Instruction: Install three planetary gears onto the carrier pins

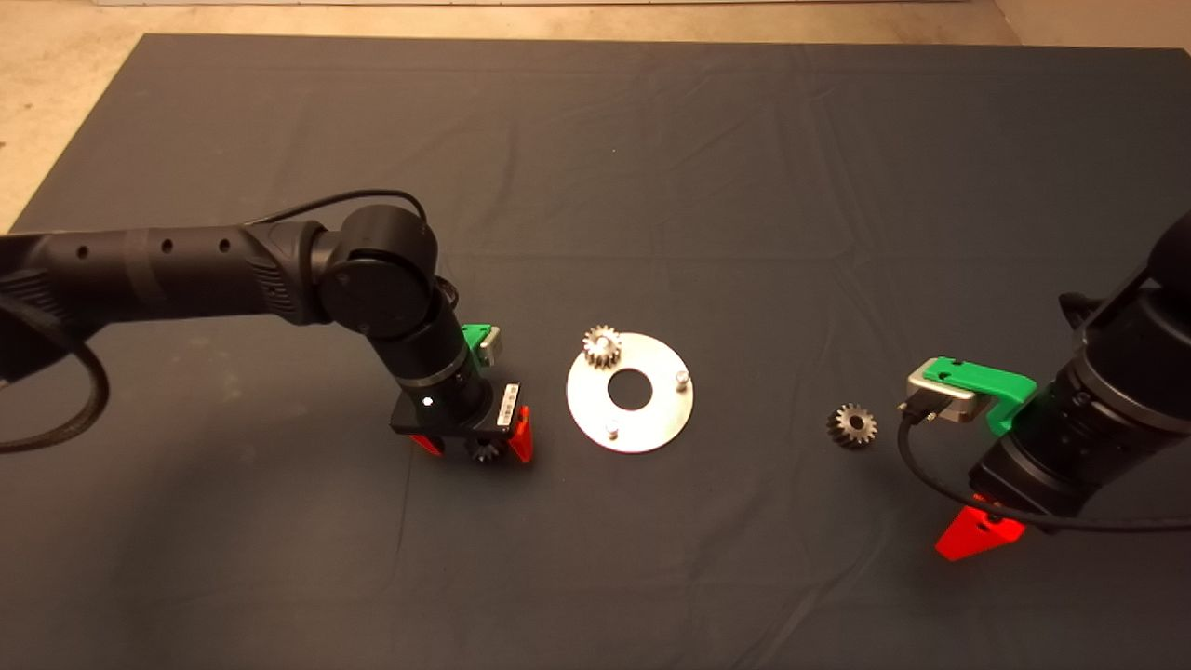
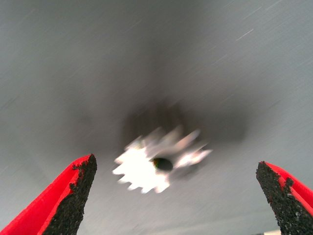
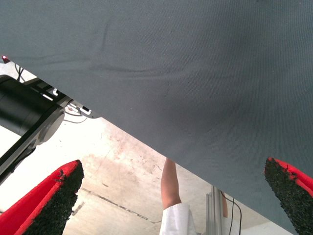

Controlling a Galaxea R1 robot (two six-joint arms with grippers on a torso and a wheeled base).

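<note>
The left gripper (image 1: 473,448) is hanging with fingers spread around a loose gear (image 2: 151,166) lying on the mat (image 1: 651,140) beside the disc (image 1: 630,392), and an off-centre squeeze risks tipping it or flicking it away.

A creased dark mat (image 1: 651,167) covers the table; pale concrete floor (image 1: 56,84) borders it. A person's arm (image 3: 170,183) shows beyond the mat's edge.

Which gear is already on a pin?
The gear at the disc's far-left edge. One gear lies loose on the mat right of it; another lies between the open left gripper's fingers.
</note>
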